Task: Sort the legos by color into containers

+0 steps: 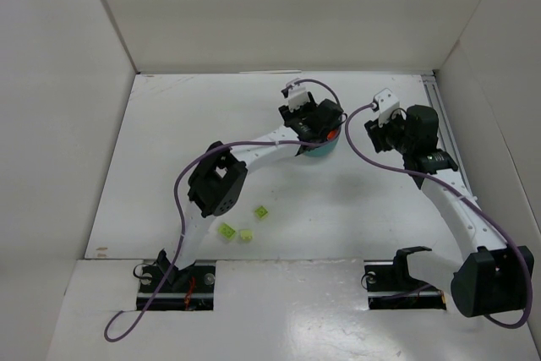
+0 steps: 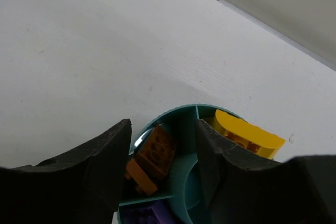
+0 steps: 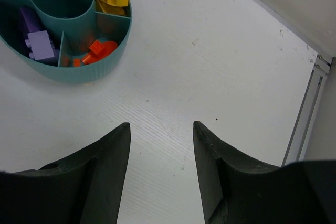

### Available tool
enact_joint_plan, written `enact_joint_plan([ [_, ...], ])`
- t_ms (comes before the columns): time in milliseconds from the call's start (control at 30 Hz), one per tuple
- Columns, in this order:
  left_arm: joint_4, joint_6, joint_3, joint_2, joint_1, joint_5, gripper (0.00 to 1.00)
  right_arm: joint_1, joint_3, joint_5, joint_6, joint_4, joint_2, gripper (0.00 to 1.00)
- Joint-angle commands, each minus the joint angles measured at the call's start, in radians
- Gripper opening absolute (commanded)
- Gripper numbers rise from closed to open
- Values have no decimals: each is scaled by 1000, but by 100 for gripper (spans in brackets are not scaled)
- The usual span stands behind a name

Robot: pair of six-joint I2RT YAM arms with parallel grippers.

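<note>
Your left claw [image 2: 164, 132] hangs parted over the round teal plastic dish [image 3: 97, 72], with a brown plastic brick [image 2: 158, 151] lying loose beneath it. Your right claw [image 3: 161, 129] gapes empty at the dish's 3 o'clock; three lime green bricks [image 1: 226, 231] lie at 7 o'clock.

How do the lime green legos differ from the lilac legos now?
Colour: the lime green legos are bright green, the lilac legos pale purple. Place: the lime green legos lie loose on the table, away from the teal dish; the lilac legos sit inside one of its compartments. State: the green ones are unsorted, the lilac ones sorted. Both are tiny bricks.
</note>
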Motion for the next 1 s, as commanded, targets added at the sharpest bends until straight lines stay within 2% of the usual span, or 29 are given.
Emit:
enact_joint_plan([
  [0, -44, -16, 39, -24, -1, -38, 50, -6, -6, -38, -10, 51, -2, 56],
  [67, -55, -16, 53, -56, -1, -29, 54, -6, -6, -47, -21, 60, -2, 56],
  [100, -55, -7, 53, -73, -1, -29, 61, -6, -6, -58, -21, 60, -11, 58],
  [167, -55, 26, 36, -148, -1, -29, 67, -6, -6, -67, -31, 69, -23, 58],
  [233, 5, 68, -34, -215, -1, -20, 75, -6, -6, -67, -31, 69, -48, 61],
  [267, 38, 111, -67, -251, -1, -10, 84, 3, -6, -52, -31, 69, -48, 63],
  [333, 39, 137, -140, -353, -1, 9, 93, 3, -6, -52, -31, 69, -57, 63],
  [367, 39, 148, -166, -387, -1, 19, 98, 16, -6, -61, -31, 69, -57, 67],
  [467, -13, 148, -280, -519, 15, 77, 100, 88, -6, -81, -45, 60, -57, 71],
  [600, -133, 94, -458, -683, 84, 288, 100, 317, 32, -26, -105, 7, -21, 73],
  [633, -142, 78, -560, -756, 94, 322, 100, 424, 49, -26, -105, -3, 18, 74],
  [667, -164, 62, -611, -795, 94, 354, 100, 472, 58, -14, -90, -12, 39, 74],
  [733, -200, 1, -702, -869, 94, 375, 100, 607, 58, -14, -41, -1, 79, 74],
  [833, -300, -80, -846, -1016, 94, 384, 100, 742, 46, 69, 100, 67, 144, 76],
  [867, -320, -126, -914, -1095, 94, 398, 100, 829, 34, 91, 157, 91, 177, 77],
  [967, -359, -172, -1012, -1221, 94, 442, 100, 966, 25, 180, 228, 163, 239, 78],
])
